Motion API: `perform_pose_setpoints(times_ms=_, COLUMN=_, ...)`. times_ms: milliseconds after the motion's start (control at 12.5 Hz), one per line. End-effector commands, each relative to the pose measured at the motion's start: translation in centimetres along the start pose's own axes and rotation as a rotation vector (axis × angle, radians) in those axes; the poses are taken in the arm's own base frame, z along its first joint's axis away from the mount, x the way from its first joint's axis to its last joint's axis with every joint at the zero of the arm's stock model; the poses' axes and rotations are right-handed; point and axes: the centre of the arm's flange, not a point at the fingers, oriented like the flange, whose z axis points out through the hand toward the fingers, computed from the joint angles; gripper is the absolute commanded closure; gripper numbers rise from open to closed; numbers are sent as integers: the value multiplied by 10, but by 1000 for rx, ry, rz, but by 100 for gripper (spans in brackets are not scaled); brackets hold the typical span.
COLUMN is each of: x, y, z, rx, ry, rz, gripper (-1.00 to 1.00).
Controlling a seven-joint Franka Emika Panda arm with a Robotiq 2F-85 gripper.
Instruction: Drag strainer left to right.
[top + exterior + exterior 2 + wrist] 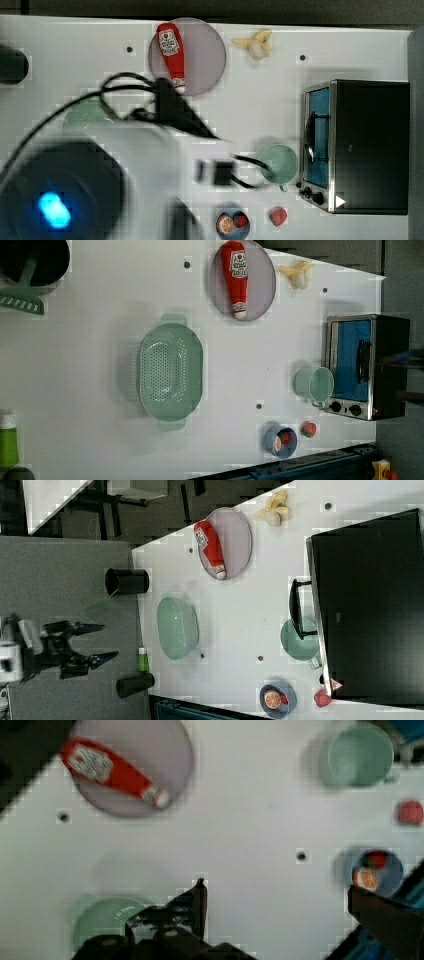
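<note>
The pale green strainer lies on the white table, left of centre in the left view, and nothing touches it. In the right view the strainer sits near the table's left edge. My gripper stands open in the right view, far to the left of the strainer, with nothing between its blue-tipped fingers. In the wrist view the gripper has its dark fingers spread wide over bare table, with part of the strainer off to one side. My blurred arm covers most of the strainer in the top view.
A red ketchup bottle lies on a grey plate, with a banana beside it. A toaster oven stands at the left view's right, a mint cup against it. A blue fruit bowl and a strawberry sit nearby.
</note>
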Motion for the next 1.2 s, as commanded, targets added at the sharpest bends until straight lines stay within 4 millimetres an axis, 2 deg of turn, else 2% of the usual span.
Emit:
perform_pose_setpoints(times_ms=80, x=-91, y=-68, z=67, rx=-98, ry=-24, rz=105, gripper=-100)
perform_pose_setpoints(times_ms=320, x=-150, y=-115, z=107, rx=-58, ry=-27, rz=266, gripper=-100)
perform_pose_setpoints(times_ms=560, x=-186, y=-143, z=168, rx=-59, ry=-69, rz=470, gripper=-100)
perform_pose_setpoints(times_ms=720, x=-195, y=-150, z=216, rx=-85, ry=-94, rz=510, gripper=-100)
perform_pose_setpoints(times_ms=960, x=-197, y=-159, z=290, rx=-95, ry=-156, rz=570, gripper=-100)
perform_pose_setpoints(times_ms=1200, x=-198, y=-176, z=351, rx=-35, ry=-224, rz=630, gripper=-100)
